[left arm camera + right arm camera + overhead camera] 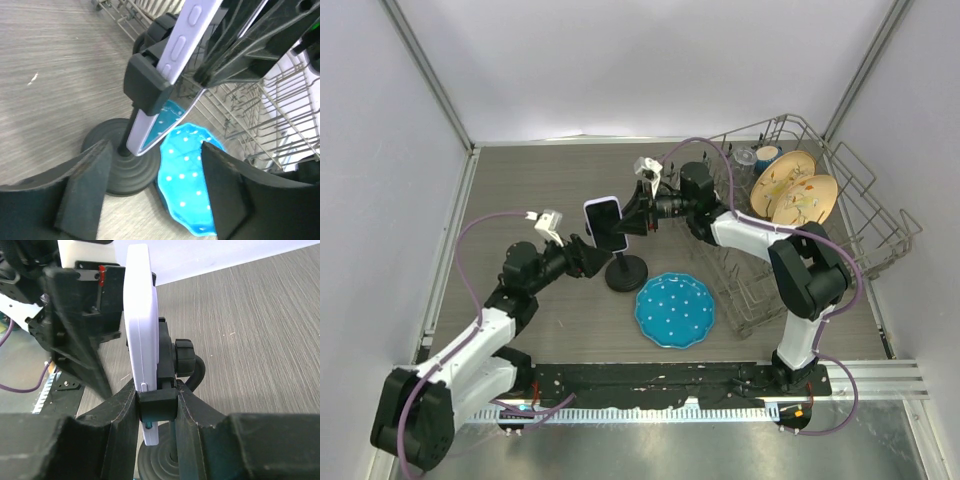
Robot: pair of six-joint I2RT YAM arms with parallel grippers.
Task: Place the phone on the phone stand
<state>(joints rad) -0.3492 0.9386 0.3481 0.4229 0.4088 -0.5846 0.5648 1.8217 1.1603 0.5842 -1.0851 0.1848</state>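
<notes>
Left black two-finger gripper [155, 150]: jaws wide, holding nothing, likely there as backup.
Slim lavender-edged black-glass smartphone [605, 222]: upright in the clamp.
Black disc-based phone stand [627, 273]: mid-surface, bearing it.
Right gripper [156, 402]: jaws narrow, pinching smartphone at clamp, apparently seating it.

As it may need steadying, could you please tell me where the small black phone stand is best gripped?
Probably the thin upright post of the small black phone stand, low down, from the robot's left: its disc base lies flat and wide, and the clamp on top is filled by the black-screened phone and gripped by the right fingers.
</notes>
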